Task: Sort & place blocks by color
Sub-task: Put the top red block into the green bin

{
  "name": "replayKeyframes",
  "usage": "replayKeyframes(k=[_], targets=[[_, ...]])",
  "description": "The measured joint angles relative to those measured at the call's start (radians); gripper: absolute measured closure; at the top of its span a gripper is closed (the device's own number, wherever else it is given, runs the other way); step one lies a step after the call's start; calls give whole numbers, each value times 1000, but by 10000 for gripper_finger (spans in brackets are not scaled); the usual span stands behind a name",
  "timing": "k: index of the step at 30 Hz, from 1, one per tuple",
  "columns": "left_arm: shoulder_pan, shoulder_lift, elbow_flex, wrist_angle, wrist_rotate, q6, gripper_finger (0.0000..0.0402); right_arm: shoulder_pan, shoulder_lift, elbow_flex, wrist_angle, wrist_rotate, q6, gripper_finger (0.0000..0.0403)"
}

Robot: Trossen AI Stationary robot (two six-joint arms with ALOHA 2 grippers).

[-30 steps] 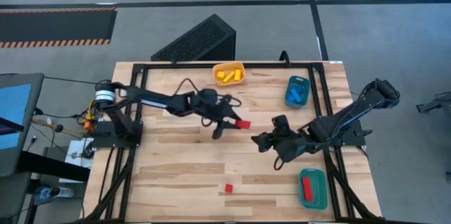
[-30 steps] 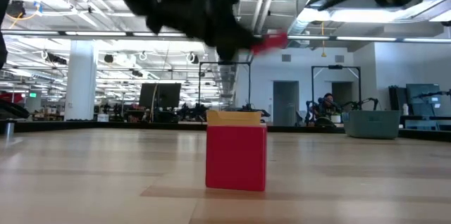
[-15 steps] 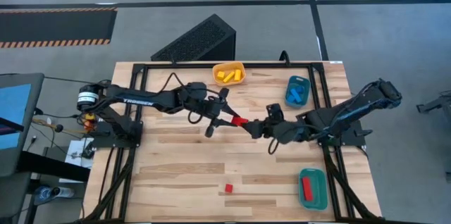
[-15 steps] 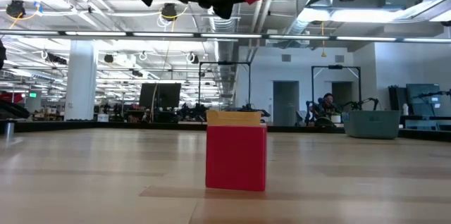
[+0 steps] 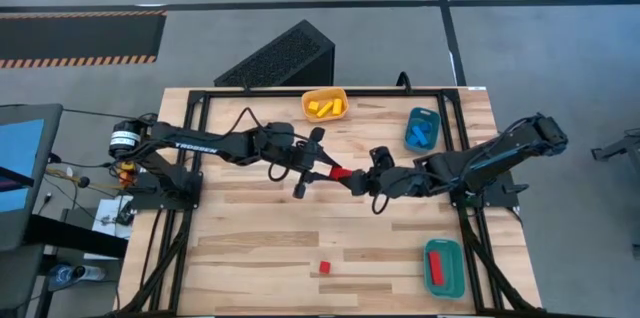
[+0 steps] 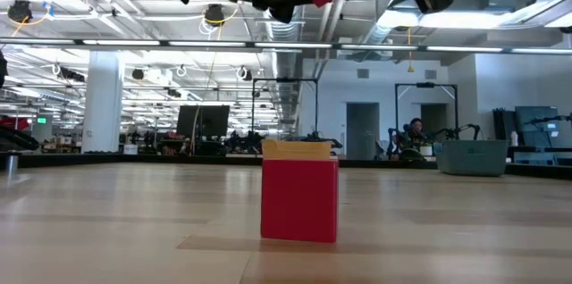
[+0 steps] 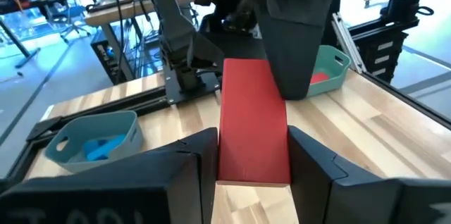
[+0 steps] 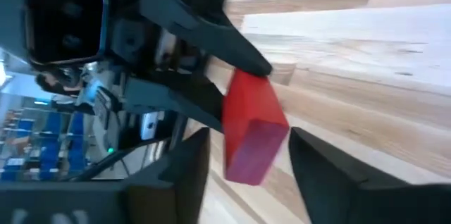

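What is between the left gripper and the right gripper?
A red bar spans the gap. In the high view the left gripper holds one end and the right gripper meets the other. Both wrist views show it between the fingers.

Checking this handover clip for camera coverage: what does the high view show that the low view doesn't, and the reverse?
Only the high view shows the yellow blocks in the orange tray, the blue ones in the blue tray, the teal tray, and both arms in full. Only the low view shows the room beyond, with a seated person. Both share the red bar held aloft by the left gripper, the right gripper at its other end, and the small red cube on the table.
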Motion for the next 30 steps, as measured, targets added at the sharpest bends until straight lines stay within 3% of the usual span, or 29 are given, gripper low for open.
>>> replayKeyframes(k=[9,14,22,30], targets=[[-3,0,0,0,47,10,281,-18,-6,2,-3,-12,-60,356],[-10,-1,0,0,44,-83,246,-17,-3,2,-65,-121,-134,358],[-6,0,0,-79,39,-148,181,44,-55,30,-456,-498,-64,358],[-12,0,0,-220,37,-162,169,169,-95,92,-853,-887,-45,358]])
